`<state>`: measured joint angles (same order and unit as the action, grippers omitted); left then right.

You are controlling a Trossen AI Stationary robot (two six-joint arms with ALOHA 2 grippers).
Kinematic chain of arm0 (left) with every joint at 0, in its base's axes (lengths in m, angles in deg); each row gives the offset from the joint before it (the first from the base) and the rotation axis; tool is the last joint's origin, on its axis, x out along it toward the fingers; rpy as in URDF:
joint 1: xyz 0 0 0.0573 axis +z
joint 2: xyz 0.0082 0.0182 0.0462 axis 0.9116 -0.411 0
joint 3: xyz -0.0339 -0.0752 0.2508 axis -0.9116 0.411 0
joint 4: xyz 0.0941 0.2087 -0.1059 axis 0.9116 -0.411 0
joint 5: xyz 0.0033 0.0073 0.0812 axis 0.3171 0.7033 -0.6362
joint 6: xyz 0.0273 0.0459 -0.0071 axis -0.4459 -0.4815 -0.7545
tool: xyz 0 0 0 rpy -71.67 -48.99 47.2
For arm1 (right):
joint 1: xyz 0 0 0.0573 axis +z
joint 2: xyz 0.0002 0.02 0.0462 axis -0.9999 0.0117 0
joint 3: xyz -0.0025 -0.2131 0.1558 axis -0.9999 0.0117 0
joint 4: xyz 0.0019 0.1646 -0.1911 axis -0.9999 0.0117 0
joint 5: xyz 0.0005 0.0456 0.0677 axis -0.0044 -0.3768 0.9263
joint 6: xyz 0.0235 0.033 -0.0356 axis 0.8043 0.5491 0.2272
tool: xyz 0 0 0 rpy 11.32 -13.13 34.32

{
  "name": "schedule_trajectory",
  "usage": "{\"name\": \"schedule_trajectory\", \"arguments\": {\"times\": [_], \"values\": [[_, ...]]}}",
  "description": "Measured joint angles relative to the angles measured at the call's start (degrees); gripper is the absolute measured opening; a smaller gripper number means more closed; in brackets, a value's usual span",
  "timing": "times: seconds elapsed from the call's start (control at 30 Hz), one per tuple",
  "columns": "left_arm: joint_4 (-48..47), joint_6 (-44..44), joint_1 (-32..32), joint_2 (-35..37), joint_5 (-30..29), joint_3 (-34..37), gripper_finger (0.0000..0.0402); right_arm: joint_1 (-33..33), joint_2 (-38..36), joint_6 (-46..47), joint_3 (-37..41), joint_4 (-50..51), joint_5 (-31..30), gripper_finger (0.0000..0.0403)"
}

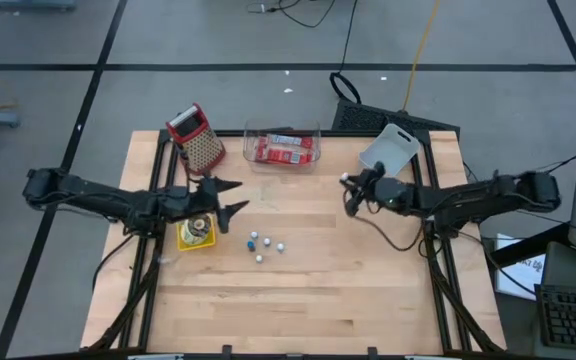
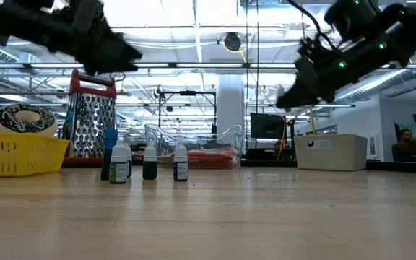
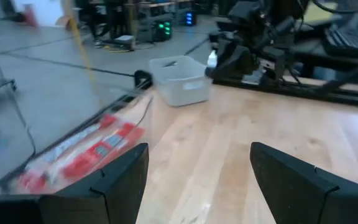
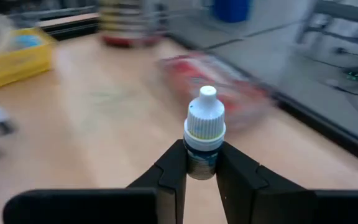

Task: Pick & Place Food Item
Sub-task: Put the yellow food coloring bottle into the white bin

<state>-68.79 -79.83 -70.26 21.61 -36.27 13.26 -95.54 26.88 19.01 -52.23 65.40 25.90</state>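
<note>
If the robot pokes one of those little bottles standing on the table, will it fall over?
Probably yes. Each little bottle stands tall on a narrow base, so a poke near the cap would likely tip it. It looks small and light, and being round it might roll. The right gripper grips one like it, so it seems stiff.

Even, bright overhead light falls on the worktop, leaving only soft, short shadows. In the low view, ceiling strip lights glare white. Both wrist views smear with motion blur: the red packets streak, while the dropper bottle stays sharp.
</note>
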Motion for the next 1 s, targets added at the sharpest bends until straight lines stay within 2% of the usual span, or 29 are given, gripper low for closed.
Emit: {"name": "schedule_trajectory", "arguments": {"times": [0.23,0.57,0.73,1.0], "values": [[5.54,4.93,0.13,3.31,-2.44,7.52,0.028,-11.46,-6.99,0.95,5.66,-0.03,-0.4,0.0059],[7.12,5.07,0.13,3.29,-2.57,8.19,0.028,-26.44,-8.42,1.55,10.28,-0.07,0.01,0.0059],[7.34,4.49,0.13,3.29,-2.84,8.19,0.028,-30.23,-8.42,1.22,12.24,-0.72,0.17,0.0059],[7.3,4.43,0.13,3.29,-2.86,8.19,0.028,-32.68,-8.4,0.04,13.68,-2.57,0.24,0.0059]]}}
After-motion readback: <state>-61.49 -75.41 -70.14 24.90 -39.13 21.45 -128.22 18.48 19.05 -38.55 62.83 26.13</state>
